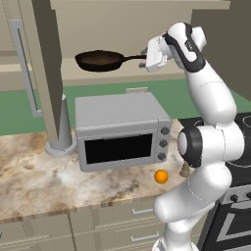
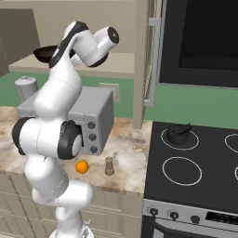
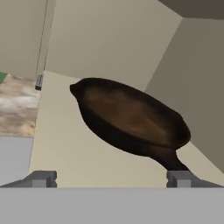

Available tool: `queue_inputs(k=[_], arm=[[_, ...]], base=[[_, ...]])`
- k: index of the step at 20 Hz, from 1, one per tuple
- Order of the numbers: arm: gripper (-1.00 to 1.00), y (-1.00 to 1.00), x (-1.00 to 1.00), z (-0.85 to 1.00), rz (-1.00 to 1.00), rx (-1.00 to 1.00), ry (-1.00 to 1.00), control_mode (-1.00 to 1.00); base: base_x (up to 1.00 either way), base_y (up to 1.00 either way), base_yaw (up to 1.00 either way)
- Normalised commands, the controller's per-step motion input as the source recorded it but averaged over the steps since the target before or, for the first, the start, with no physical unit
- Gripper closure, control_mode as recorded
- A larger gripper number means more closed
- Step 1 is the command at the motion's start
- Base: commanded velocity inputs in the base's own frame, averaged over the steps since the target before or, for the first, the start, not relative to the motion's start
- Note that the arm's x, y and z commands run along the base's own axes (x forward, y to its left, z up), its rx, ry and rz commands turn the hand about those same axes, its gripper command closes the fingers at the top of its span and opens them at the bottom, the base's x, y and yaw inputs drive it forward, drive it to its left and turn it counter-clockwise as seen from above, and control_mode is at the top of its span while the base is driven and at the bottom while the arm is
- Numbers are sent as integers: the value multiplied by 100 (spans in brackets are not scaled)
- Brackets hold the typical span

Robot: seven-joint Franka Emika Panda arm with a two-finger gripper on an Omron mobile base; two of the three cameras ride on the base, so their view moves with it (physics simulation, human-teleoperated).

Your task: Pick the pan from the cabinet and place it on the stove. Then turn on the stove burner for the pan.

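pan [image 1: 100,60]: 1 | microwave [image 1: 122,130]: 1 | orange [image 1: 161,176]: 1 | kettle [image 2: 178,132]: 1 | shaker [image 2: 109,166]: 1

The shallow round frying pan [image 3: 131,120] is dark brown-black, its inner base a warmer brown, its long straight handle [image 1: 133,58] near black. The plain cabinet shelf [image 3: 65,148] under it is pale beige. The boxy microwave [image 1: 120,128] is flat grey with a black window. The stone tabletop [image 1: 44,181] is mottled tan, cream and rust. A small round fruit [image 1: 161,176], at five o'clock from the microwave, is bright orange. The wall strip [image 1: 196,95] is green. The glass cooktop [image 2: 195,162] is black with thin white rings. The fingers [image 3: 43,178] are dull grey.
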Motion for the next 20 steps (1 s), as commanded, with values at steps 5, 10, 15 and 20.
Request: queue_inputs(k=[5,10,15,20], arm=[[-100,-4,26,0,2,-1,0,-100],[-100,-2,28,-2,2,-2,0,-100],[-100,-1,29,-5,2,-2,0,-100],[-100,0,26,-7,2,-2,0,-100]], base=[[0,0,0],[0,0,0],[0,0,0],[0,0,0]])
